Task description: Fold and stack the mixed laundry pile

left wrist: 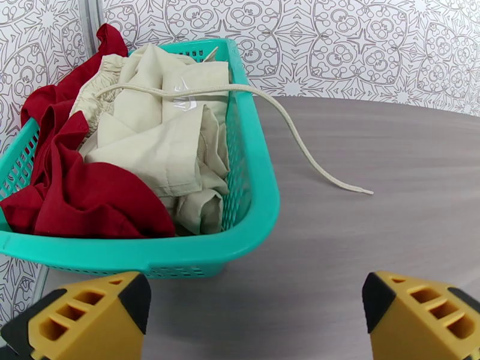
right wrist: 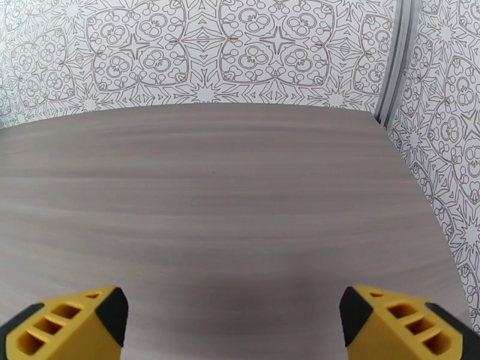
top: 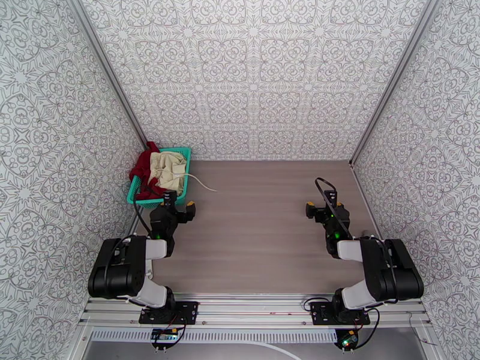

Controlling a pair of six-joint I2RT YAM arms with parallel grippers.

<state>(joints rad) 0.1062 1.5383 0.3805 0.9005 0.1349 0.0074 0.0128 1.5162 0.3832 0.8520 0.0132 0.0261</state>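
Observation:
The mixed laundry pile lies crumpled in a teal mesh basket at the table's far left corner. Its dark red shirt fills the left side and spills over the rim. The cream-beige garment is bunched on the right. Its thin white cord trails over the basket's edge onto the table. My left gripper hovers open just in front of the basket, holding nothing. My right gripper stands open over bare table on the right side.
Patterned walls enclose the grey wood table on three sides, with metal corner posts at the back left and back right. The basket sits tight against the left wall. Both arm bases stand at the near edge.

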